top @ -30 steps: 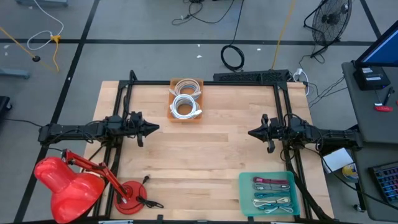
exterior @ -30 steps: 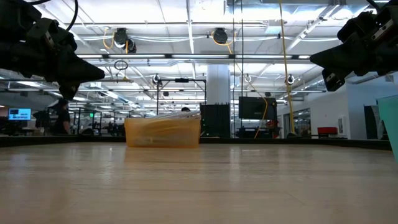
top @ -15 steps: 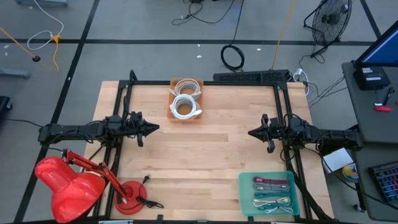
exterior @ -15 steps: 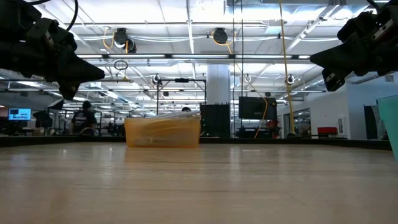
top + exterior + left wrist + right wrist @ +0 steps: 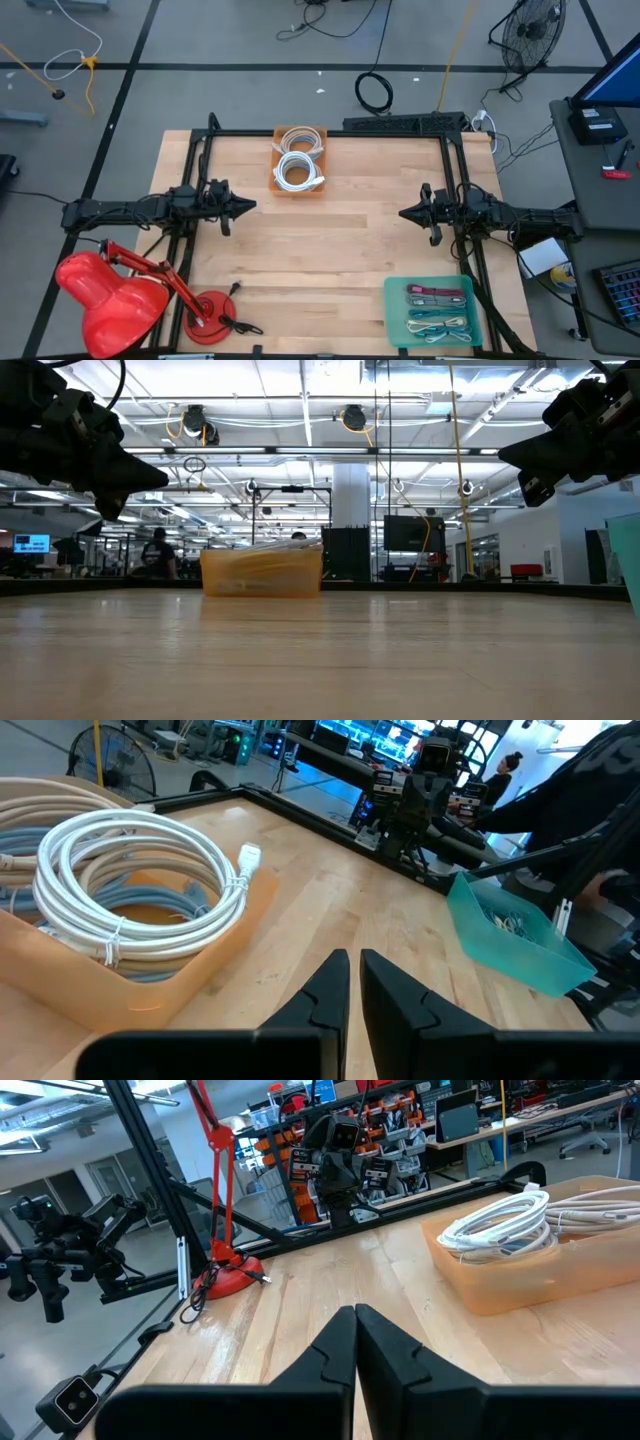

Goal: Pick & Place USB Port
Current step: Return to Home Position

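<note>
white cables (image 5: 297,170), high view: coiled in orange bin (image 5: 276,160), top middle of table (image 5: 330,250); coloured cables (image 5: 437,305) in blue bin (image 5: 391,312), bottom right corner. left gripper (image 5: 250,206) at left side, right gripper (image 5: 404,214) at right side, tips facing, well apart. low view: both grippers raised above table. left wrist view: fingers (image 5: 325,995) narrow gap, holding nothing. right wrist view: fingers (image 5: 385,1355) pressed together.

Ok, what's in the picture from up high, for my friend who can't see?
Two dark robot arms reach in over a wooden table, left pincer and right pincer pointing at each other. An orange bin of white cables sits top middle, a teal bin of other cables bottom right, a red lamp bottom left.
</note>
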